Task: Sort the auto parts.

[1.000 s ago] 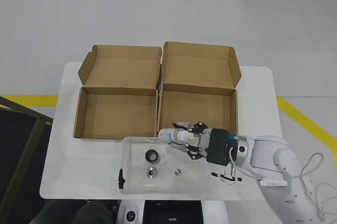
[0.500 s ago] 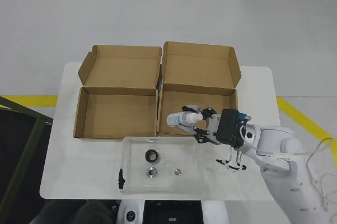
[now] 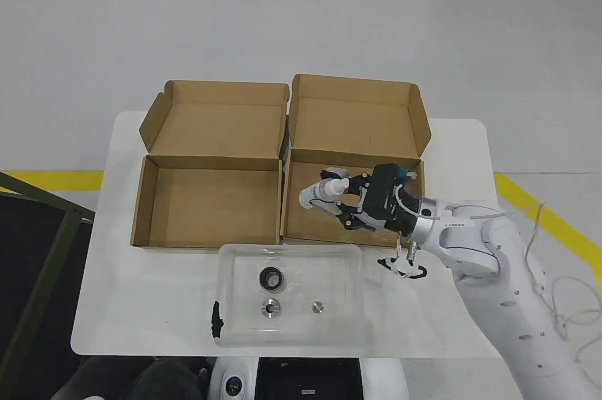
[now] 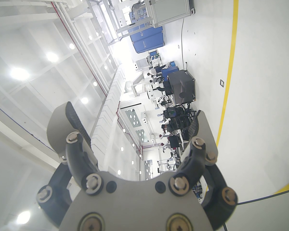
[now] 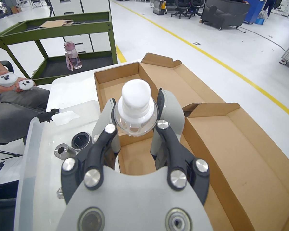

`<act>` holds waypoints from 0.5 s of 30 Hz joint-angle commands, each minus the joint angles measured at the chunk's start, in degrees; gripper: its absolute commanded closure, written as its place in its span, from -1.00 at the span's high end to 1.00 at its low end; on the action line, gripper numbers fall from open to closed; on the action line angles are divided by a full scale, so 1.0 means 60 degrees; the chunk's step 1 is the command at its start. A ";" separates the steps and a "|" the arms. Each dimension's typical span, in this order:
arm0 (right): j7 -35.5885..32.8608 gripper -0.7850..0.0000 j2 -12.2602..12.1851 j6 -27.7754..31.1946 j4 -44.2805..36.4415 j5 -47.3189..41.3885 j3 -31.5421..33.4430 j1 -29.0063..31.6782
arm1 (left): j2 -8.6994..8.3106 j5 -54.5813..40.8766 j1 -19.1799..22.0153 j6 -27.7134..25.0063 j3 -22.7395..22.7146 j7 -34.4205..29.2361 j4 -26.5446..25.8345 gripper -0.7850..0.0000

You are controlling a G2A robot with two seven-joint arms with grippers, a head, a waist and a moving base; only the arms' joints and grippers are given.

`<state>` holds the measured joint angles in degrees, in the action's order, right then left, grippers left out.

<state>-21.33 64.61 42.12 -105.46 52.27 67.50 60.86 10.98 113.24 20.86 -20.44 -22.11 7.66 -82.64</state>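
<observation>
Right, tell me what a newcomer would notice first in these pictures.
The right gripper, shut on a white-capped clear bottle, hangs over the right cardboard box. Beside it, nearer the robot, a clear tray holds three small parts.

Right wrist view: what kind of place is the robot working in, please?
Probably a large open workshop hall that doubles as an office: a yellow floor line runs across the pale floor, black office chairs stand in the background, and a green metal cart stands nearby.
</observation>
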 commanded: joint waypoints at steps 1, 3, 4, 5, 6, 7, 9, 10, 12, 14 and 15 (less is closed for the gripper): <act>-0.0010 -1.00 0.0047 -0.0143 0.0363 0.0009 -0.0229 -0.0275 | 0.0000 0.0000 0.0000 0.0000 0.0000 0.0000 0.0000 1.00; -0.0046 -1.00 0.0099 -0.0290 0.0772 0.0091 -0.0460 -0.0566 | 0.0000 0.0000 0.0000 0.0000 0.0000 0.0000 0.0000 1.00; -0.0046 -1.00 0.0129 -0.0361 0.0976 0.0132 -0.0583 -0.0705 | 0.0000 0.0000 0.0000 0.0000 0.0000 0.0000 0.0000 1.00; -0.0040 -1.00 0.0160 -0.0449 0.1181 0.0172 -0.0703 -0.0844 | 0.0000 0.0000 0.0000 0.0000 0.0000 0.0000 0.0000 1.00; -0.0036 -1.00 0.0191 -0.0538 0.1387 0.0229 -0.0823 -0.0978 | 0.0000 0.0000 0.0000 0.0000 0.0000 0.0000 0.0000 1.00; -0.0010 -1.00 0.0225 -0.0619 0.1588 0.0259 -0.0945 -0.1101 | 0.0000 0.0000 0.0000 0.0000 0.0000 0.0000 0.0000 1.00; 0.0011 -1.00 0.0290 -0.0782 0.1927 0.0354 -0.1181 -0.1327 | 0.0000 0.0000 0.0000 0.0000 0.0000 0.0000 0.0000 1.00; 0.0023 -1.00 0.0322 -0.0870 0.2081 0.0428 -0.1290 -0.1430 | 0.0000 0.0000 0.0000 0.0000 0.0000 0.0000 0.0000 1.00; 0.0103 -1.00 0.0385 -0.1039 0.2375 0.0544 -0.1493 -0.1602 | 0.0000 0.0000 0.0000 0.0000 0.0000 0.0000 0.0000 1.00; 0.0202 -1.00 0.0444 -0.1160 0.2642 0.0647 -0.1674 -0.1747 | 0.0000 0.0000 0.0000 0.0000 0.0000 0.0000 0.0000 1.00; 0.0246 -1.00 0.0470 -0.1208 0.2765 0.0717 -0.1751 -0.1817 | 0.0000 0.0000 0.0000 0.0000 0.0000 0.0000 0.0000 1.00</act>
<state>-20.08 67.30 35.15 -89.58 56.22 57.40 50.35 10.98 113.24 20.86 -20.44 -22.11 7.66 -82.64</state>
